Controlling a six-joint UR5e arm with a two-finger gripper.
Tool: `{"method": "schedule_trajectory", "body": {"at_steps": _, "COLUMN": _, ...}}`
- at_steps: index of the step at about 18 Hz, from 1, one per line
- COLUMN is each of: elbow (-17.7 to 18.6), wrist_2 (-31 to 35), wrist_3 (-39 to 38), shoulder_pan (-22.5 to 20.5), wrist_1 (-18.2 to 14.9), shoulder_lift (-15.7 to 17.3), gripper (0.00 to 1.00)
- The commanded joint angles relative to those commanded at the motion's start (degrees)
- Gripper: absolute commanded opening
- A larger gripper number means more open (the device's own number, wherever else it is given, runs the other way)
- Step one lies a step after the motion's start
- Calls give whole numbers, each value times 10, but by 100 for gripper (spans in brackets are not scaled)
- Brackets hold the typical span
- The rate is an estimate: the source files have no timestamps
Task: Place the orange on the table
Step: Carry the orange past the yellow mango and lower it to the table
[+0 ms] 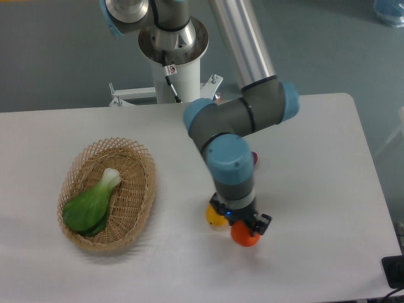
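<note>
Pinching orange (244, 235) — pincer (245, 226) closed around it | low over table (315, 158)

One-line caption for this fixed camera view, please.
UR5e's tool holding the orange above the white table, yellow fruit beside it, leafy green in the wicker basket.

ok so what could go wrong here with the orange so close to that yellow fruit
1. The orange is held right beside the yellow fruit, so on release it could bump that fruit and roll.
2. The wrist hides the fingers, so their grip cannot be seen; an early opening could drop it.
3. It is round and may roll on the table.
</note>
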State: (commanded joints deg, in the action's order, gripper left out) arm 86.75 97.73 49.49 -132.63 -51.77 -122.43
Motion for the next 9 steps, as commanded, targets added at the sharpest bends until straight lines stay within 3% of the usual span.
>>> {"method": "schedule_trajectory", "body": {"at_steps": 2, "elbow": -1, "wrist_2": 23, "wrist_3": -12, "shoulder_pan": 22, "wrist_1": 10, "shoulder_lift": -10, "gripper": 49}}
{"method": "schedule_trajectory", "body": {"at_steps": 5, "elbow": 2, "wrist_2": 41, "wrist_3": -23, "shoulder_pan": 41, "wrist_1": 49, "shoulder_lift": -21, "gripper": 56}}
{"method": "schedule_trajectory", "body": {"at_steps": 9, "elbow": 7, "wrist_2": 48, "wrist_3": -23, "shoulder_pan": 56, "wrist_1": 50, "shoulder_lift": -22, "gripper": 65}}
